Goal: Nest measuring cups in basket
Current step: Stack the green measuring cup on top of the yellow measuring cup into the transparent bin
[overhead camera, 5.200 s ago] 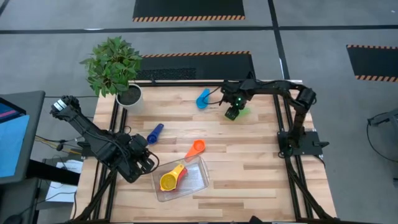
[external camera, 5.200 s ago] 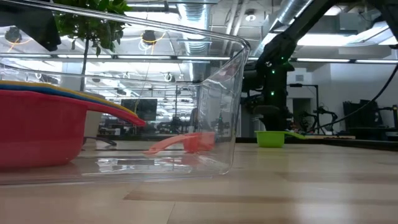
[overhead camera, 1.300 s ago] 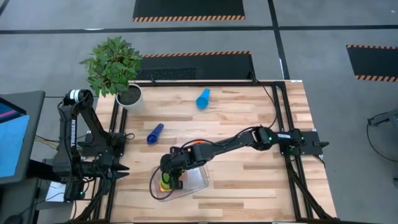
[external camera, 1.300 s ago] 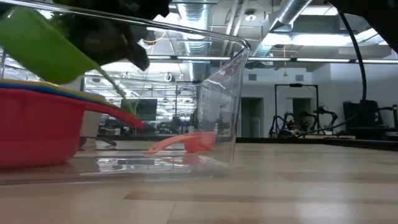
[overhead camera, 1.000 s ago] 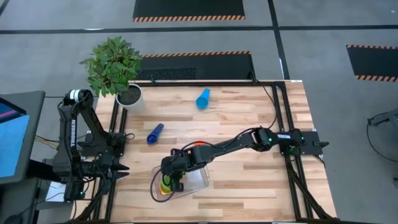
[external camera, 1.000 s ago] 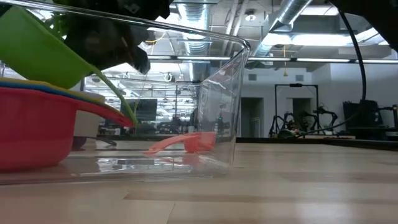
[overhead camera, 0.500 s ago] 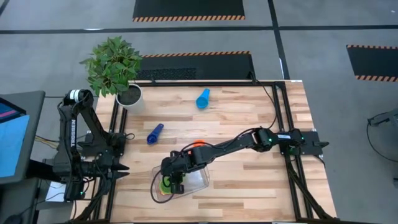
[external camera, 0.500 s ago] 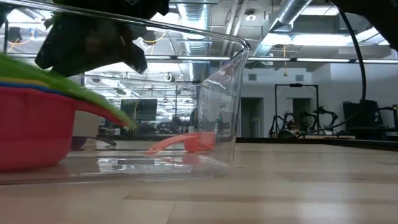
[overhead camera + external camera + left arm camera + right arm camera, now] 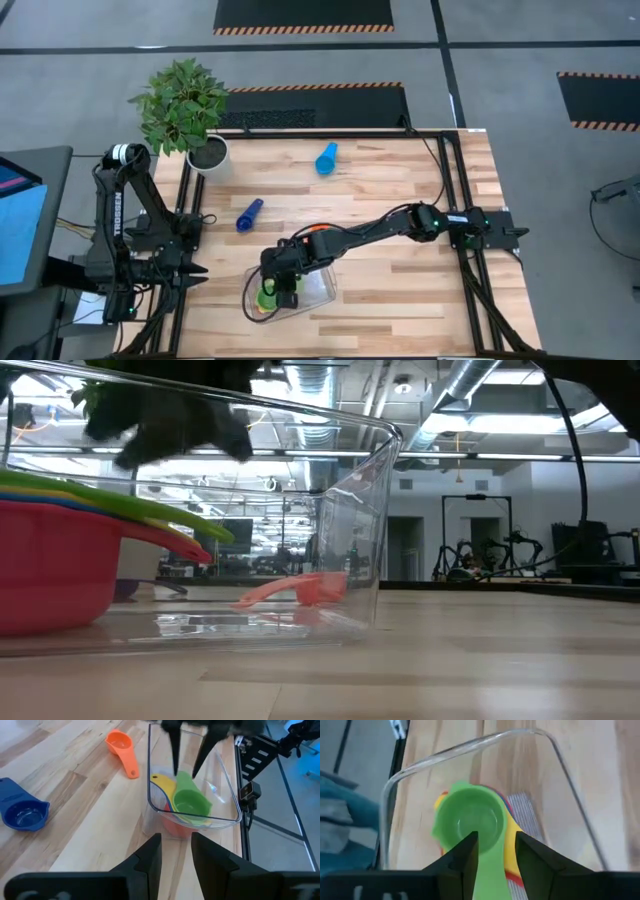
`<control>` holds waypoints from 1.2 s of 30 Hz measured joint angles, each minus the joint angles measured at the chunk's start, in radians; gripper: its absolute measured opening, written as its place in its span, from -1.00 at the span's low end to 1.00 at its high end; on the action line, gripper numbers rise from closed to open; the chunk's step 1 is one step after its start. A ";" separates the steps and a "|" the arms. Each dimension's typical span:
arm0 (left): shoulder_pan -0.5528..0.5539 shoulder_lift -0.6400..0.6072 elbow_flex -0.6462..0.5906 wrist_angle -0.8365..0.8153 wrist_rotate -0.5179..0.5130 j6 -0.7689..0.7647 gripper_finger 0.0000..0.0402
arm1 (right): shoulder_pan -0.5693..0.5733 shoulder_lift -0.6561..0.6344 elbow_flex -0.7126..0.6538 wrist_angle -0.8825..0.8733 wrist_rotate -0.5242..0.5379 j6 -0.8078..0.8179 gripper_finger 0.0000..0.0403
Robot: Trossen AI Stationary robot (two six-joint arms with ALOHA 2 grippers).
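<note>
The clear basket [image 9: 328, 281] stands near the table's front edge. In it a green cup [image 9: 472, 825] sits nested on a yellow cup [image 9: 513, 845] and a red cup [image 9: 50, 580]. My right gripper [image 9: 497, 852] hangs open just above the stack, a finger on either side of the green cup's handle [image 9: 183, 777], apart from it. An orange cup [image 9: 122, 745] lies on the table just beyond the basket. A dark blue cup [image 9: 248, 214] lies left of centre and a light blue cup [image 9: 327, 158] at the far side. My left gripper [image 9: 175, 855] waits part open over the table's left edge.
A white pot with a green plant [image 9: 208, 155] stands at the far left corner. My right arm stretches low across the table's middle from the right side, passing over the orange cup. Bare wood shows on the right half and along the far edge.
My right gripper has brought the tilted green cup down onto the stack in the basket and let go of it. The cup now lies level, nested in the yellow one. The gripper stands a little above it.
</note>
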 joint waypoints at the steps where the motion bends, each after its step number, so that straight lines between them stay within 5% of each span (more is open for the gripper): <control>1: 0.000 0.000 0.000 0.000 0.001 0.000 -0.53 | 0.004 -0.005 0.010 -0.025 0.001 -0.015 -0.27; 8: 0.000 0.000 0.000 -0.002 0.053 0.030 -0.53 | 0.031 -0.043 -0.017 -0.170 -0.026 -0.037 -0.43; 27: 0.000 0.000 0.000 -0.005 0.053 0.035 -0.53 | 0.047 0.009 -0.016 -0.164 -0.103 -0.073 -0.95; 36: 0.000 0.000 0.000 -0.008 0.053 0.030 -0.53 | 0.048 0.047 -0.017 -0.180 -0.187 -0.075 -0.92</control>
